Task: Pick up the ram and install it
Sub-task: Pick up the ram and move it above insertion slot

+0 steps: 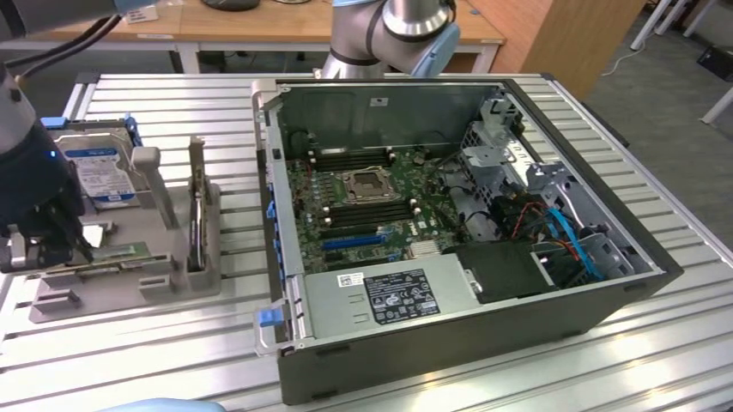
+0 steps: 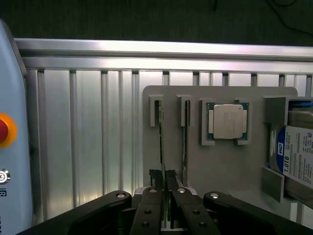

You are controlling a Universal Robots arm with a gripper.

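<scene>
The ram [image 2: 161, 132] is held on edge above the grey holder [image 2: 220, 166], seen as a thin dark line. My gripper [image 2: 164, 177] is low over the holder with its two black fingers [image 2: 155, 175] pressed against either side of the stick's near end, shut on it. A second thin stick [image 2: 185, 142] stands in a slot of the holder. In the exterior view my gripper [image 1: 51, 249] is at the left end of the holder [image 1: 126, 292], well to the left of the open computer case [image 1: 458, 283] and its motherboard [image 1: 366, 202].
On the holder a square silver CPU [image 2: 227, 121] sits beside the sticks, then a blue-labelled hard drive [image 2: 293, 147] [image 1: 101, 172]. A thin upright card [image 1: 195, 215] stands at the holder's case side. A light-blue box with a red button [image 2: 5, 131] borders the slatted aluminium table [image 1: 641, 343].
</scene>
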